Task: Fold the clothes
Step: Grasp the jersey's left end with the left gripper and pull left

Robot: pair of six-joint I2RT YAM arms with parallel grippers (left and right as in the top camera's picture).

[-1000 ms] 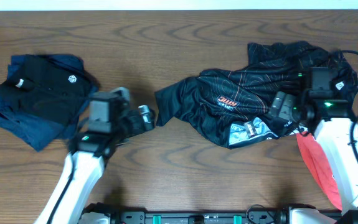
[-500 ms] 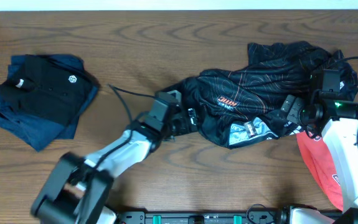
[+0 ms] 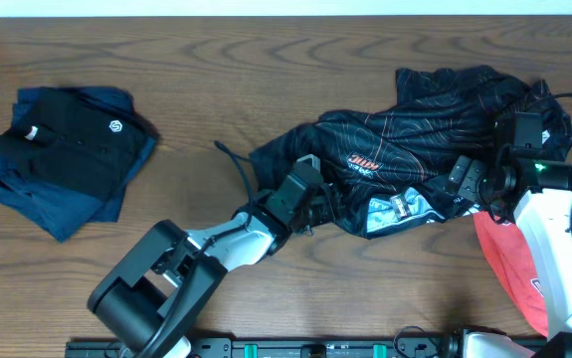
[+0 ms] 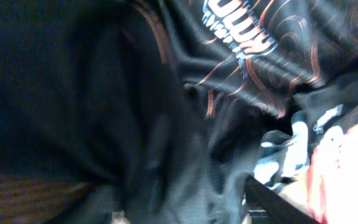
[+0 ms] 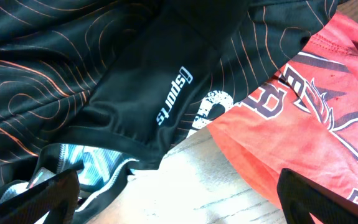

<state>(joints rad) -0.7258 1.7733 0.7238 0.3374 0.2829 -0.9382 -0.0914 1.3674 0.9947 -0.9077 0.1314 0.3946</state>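
Observation:
The black jersey [image 3: 395, 139] with thin orange lines lies crumpled at centre right of the table. My left gripper [image 3: 317, 206] is pushed into its left lower edge. In the left wrist view, blurred jersey cloth [image 4: 241, 56] fills the frame and lies between the jaws of my left gripper [image 4: 197, 214]. Only one fingertip [image 4: 272, 202] shows, so the grip is unclear. My right gripper [image 3: 462, 182] stands open at the jersey's right lower side. In the right wrist view my right gripper [image 5: 185, 199] hangs over bare wood below the jersey's hem [image 5: 104, 74].
A red T-shirt [image 3: 509, 264] with white print [image 5: 315, 106] lies under the right arm, touching the jersey. A folded dark polo on a folded blue garment [image 3: 62, 149] sits at the far left. The left arm's cable [image 3: 236, 164] loops over the table beside the jersey.
My left arm has swung right from beside the folded polo to the jersey's left edge, and its jaws have narrowed around cloth. The right gripper shifted slightly right and stays open.

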